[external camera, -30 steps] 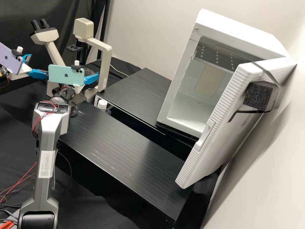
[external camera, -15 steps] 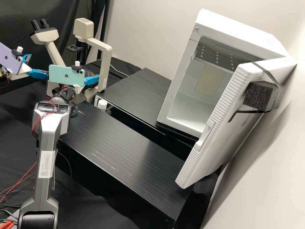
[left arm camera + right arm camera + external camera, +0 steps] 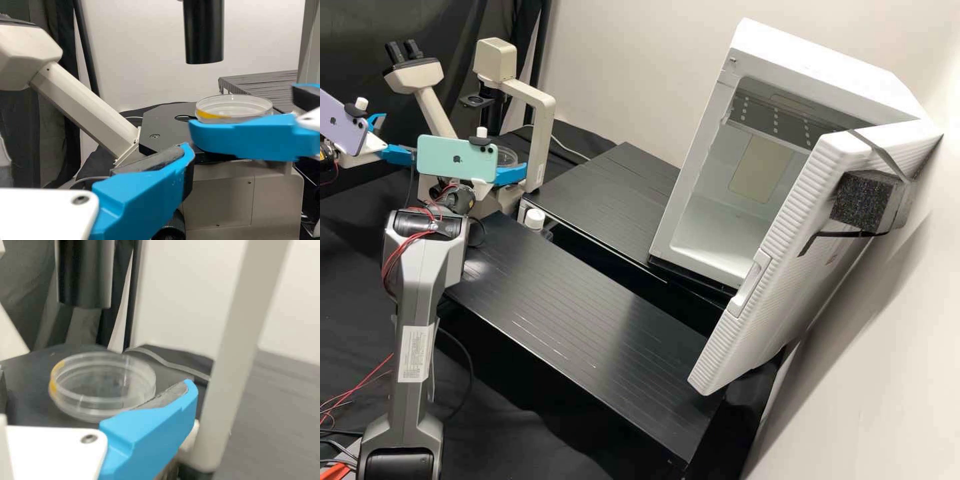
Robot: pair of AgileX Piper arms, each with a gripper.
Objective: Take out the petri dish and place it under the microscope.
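Note:
The clear petri dish [image 3: 505, 157] lies on the microscope [image 3: 544, 137] stage; in the left wrist view the dish [image 3: 234, 107] has a yellow patch on its rim. My right gripper [image 3: 512, 175], open, stands at the dish's near side. In the right wrist view one finger of my right gripper [image 3: 186, 396] overlaps the dish [image 3: 102, 382] edge. My left gripper [image 3: 399, 139] is open, well left of the dish, its two blue fingers apart. The left wrist view shows one finger of my left gripper [image 3: 186, 162] nearby, and the right gripper's fingers [image 3: 245, 137] before the dish.
The microscope's black tube [image 3: 203, 32] hangs above the stage, and its upright pillar [image 3: 240, 340] stands right of the dish. Slatted black platforms [image 3: 587, 300] lie to the right. A white cabinet [image 3: 823, 57] has its door [image 3: 780, 233] open. A white-capped bottle [image 3: 535, 219] stands between platforms.
The right gripper has shifted slightly left and down in the high view, its blue finger now lower against the dish, which shows more. The left gripper has hardly moved.

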